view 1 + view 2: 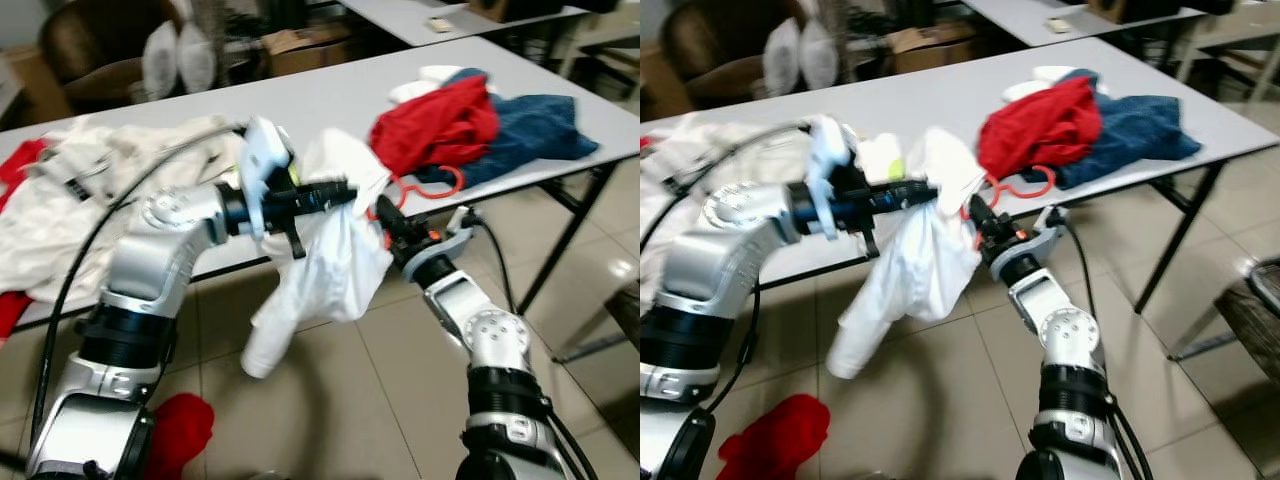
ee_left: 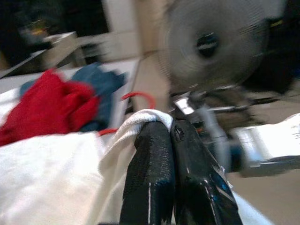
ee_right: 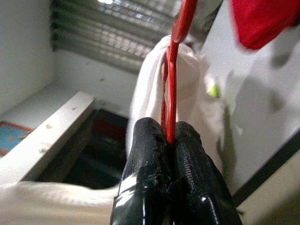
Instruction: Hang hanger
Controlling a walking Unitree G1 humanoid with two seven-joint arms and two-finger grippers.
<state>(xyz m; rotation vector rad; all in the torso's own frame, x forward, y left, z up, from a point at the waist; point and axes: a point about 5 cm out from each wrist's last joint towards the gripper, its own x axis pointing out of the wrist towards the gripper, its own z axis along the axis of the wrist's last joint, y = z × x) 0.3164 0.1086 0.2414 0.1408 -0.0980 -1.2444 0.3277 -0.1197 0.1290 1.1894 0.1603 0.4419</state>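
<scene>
Your left gripper (image 1: 345,192) had its fingers pressed together on a fold of the white garment (image 1: 325,265), holding it just off the front edge of the surface (image 1: 330,95), with the rest of the cloth hanging down toward the tiled floor (image 1: 380,400). Your right gripper (image 1: 385,222) was clamped on the red hanger (image 3: 174,79), its two fingers closed tight on the thin red bar, and the garment hung beyond that bar. The hanger's curved hook (image 1: 445,185) lay at the front edge of the surface, beside the red cloth (image 1: 440,125) and the blue cloth (image 1: 535,130) piled toward the right end. A heap of white clothes (image 1: 70,200) covered the left end of the surface. On the floor by your left arm lay another red piece (image 1: 180,430). The left wrist view was blurred, with a round fan (image 2: 213,44) behind the gripper.
</scene>
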